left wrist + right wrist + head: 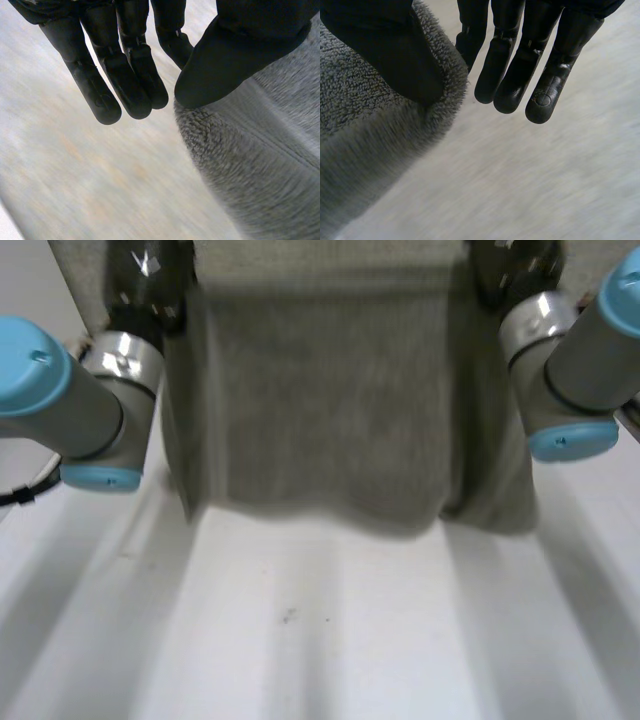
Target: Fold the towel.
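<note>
A grey towel (330, 410) hangs lifted above the white table (300, 640), spread wide between my two hands, its lower edge just over the tabletop. My left hand (150, 280) holds the towel's upper left corner. In the left wrist view the thumb (235, 55) pinches the towel (260, 170) while the other fingers (130, 75) stay straight beside it. My right hand (515, 270) holds the upper right corner. In the right wrist view its thumb (395, 55) presses into the fluffy towel edge (370, 130), with the straight fingers (520, 75) alongside.
My left arm (60, 390) and right arm (590, 350) flank the hanging cloth. Bare white tabletop lies below and in front of the towel.
</note>
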### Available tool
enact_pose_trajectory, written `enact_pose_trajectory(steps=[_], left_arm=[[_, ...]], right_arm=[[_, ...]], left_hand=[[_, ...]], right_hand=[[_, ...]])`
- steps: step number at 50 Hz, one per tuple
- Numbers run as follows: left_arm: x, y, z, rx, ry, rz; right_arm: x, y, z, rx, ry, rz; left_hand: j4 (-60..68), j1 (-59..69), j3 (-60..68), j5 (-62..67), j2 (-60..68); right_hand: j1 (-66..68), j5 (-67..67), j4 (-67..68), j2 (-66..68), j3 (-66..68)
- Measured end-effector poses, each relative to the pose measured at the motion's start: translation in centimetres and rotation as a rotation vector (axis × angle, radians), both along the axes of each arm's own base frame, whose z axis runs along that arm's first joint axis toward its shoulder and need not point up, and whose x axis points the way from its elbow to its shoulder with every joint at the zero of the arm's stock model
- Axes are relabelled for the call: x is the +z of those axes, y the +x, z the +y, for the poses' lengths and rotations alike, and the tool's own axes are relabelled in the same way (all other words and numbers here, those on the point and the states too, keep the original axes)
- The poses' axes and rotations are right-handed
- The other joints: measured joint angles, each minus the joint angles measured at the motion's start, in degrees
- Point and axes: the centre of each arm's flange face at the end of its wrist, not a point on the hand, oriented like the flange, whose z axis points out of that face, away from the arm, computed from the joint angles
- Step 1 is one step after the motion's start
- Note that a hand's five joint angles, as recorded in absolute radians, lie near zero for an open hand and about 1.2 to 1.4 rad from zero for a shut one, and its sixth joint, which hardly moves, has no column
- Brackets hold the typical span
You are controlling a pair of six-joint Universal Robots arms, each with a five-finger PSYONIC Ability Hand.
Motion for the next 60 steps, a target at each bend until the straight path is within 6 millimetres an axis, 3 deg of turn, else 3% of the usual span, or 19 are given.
enact_pose_trajectory(steps=[4, 8, 11, 12, 15, 16, 20, 26, 33, 34, 36, 37, 41, 48, 49, 52, 60], left_arm=[[3.0, 0.6, 0.9, -0.003, -0.105, 0.064], [2.4, 1.0, 2.0, -0.015, -0.04, 0.059], [0.6, 1.3, 2.6, -0.019, 0.054, 0.028], [-1.3, 1.5, 3.2, -0.02, 0.141, -0.005], [-3.5, 1.7, 3.9, -0.019, 0.239, -0.042], [-5.2, 2.0, 4.5, -0.016, 0.308, -0.07], [-9.9, 2.9, 6.4, 0.0, 0.491, -0.148], [-13.9, 4.5, 8.6, 0.038, 0.63, -0.244], [-13.9, 5.7, 9.9, 0.067, 0.634, -0.285], [-13.7, 5.8, 10.0, 0.069, 0.631, -0.285], [-13.3, 5.9, 10.3, 0.069, 0.621, -0.284], [-13.1, 6.0, 10.6, 0.068, 0.616, -0.282], [-12.0, 6.3, 12.0, 0.06, 0.606, -0.276], [-12.1, 6.6, 13.7, 0.05, 0.636, -0.286], [-12.4, 6.7, 14.2, 0.047, 0.654, -0.292], [-12.7, 6.8, 14.5, 0.047, 0.669, -0.298], [-12.9, 7.1, 15.1, 0.049, 0.687, -0.305]], right_arm=[[3.3, -0.5, 1.6, 0.043, -0.126, -0.093], [1.9, -0.8, 3.1, 0.107, -0.029, -0.069], [-0.7, -1.0, 3.9, 0.137, 0.115, -0.019], [-3.1, -1.1, 4.7, 0.153, 0.247, 0.024], [-5.8, -1.4, 5.7, 0.164, 0.391, 0.071], [-7.9, -1.6, 6.4, 0.167, 0.495, 0.103], [-12.9, -2.3, 8.4, 0.167, 0.732, 0.173], [-17.2, -3.2, 10.9, 0.162, 0.941, 0.236], [-17.1, -3.9, 12.8, 0.174, 1.033, 0.253], [-17.0, -3.9, 12.9, 0.177, 1.036, 0.252], [-16.8, -3.9, 13.0, 0.179, 1.039, 0.251], [-16.4, -4.2, 13.2, 0.186, 1.045, 0.245], [-15.4, -5.2, 13.0, 0.195, 1.037, 0.225], [-13.5, -5.5, 11.9, 0.221, 0.952, 0.22], [-12.4, -5.2, 11.1, 0.252, 0.873, 0.248], [-11.6, -4.4, 10.1, 0.299, 0.778, 0.305], [-12.5, -1.7, 7.6, 0.413, 0.638, 0.426]], left_hand=[[0.0, 0.8, 0.0, 0.2, 0.0], [0.0, 1.4, 0.0, 0.4, 0.0], [0.0, 1.5, 0.0, 0.4, 0.0], [0.0, 1.6, 0.0, 0.4, 0.0], [0.0, 1.6, 0.0, 0.4, 0.0], [0.0, 1.6, 0.0, 0.4, 0.0], [0.0, 1.6, 0.0, 0.4, 0.0], [0.0, 1.6, 0.0, 0.4, 0.0], [0.0, 1.6, 0.0, 0.4, 0.0], [0.0, 1.6, 0.0, 0.4, 0.0], [0.0, 1.6, 0.0, 0.4, 0.0], [0.0, 1.6, 0.0, 0.4, 0.0], [0.0, 1.6, 0.0, 0.4, 0.0], [0.0, 1.6, 0.0, 0.4, 0.0], [0.0, 1.6, 0.0, 0.4, 0.0], [0.0, 1.6, 0.0, 0.4, 0.0], [0.0, 1.6, 0.0, 0.4, 0.0]], right_hand=[[0.0, 0.0, 0.0, 0.0, 0.0], [0.0, 0.6, 0.0, 0.0, 0.0], [0.0, 0.8, 0.0, 0.0, 0.0], [0.0, 0.8, 0.0, 0.0, 0.0], [0.0, 0.8, 0.0, 0.0, 0.0], [0.0, 0.8, 0.1, 0.0, 0.0], [0.0, 0.9, 0.1, 0.0, 0.0], [0.0, 0.9, 0.0, 0.0, -0.1], [-9.0, -9.4, -15.8, -14.4, -15.4], [-20.3, -19.5, -26.2, -25.4, -25.8], [-20.3, -19.5, -26.2, -25.4, -25.8], [-29.1, -29.0, -36.0, -34.4, -35.4], [-42.4, -43.4, -50.2, -47.4, -49.4], [-47.9, -48.0, -55.2, -53.6, -55.9], [-47.9, -48.0, -55.2, -53.6, -55.9], [-47.9, -48.0, -55.2, -53.6, -55.9], [-47.9, -48.0, -55.2, -53.6, -55.9]])
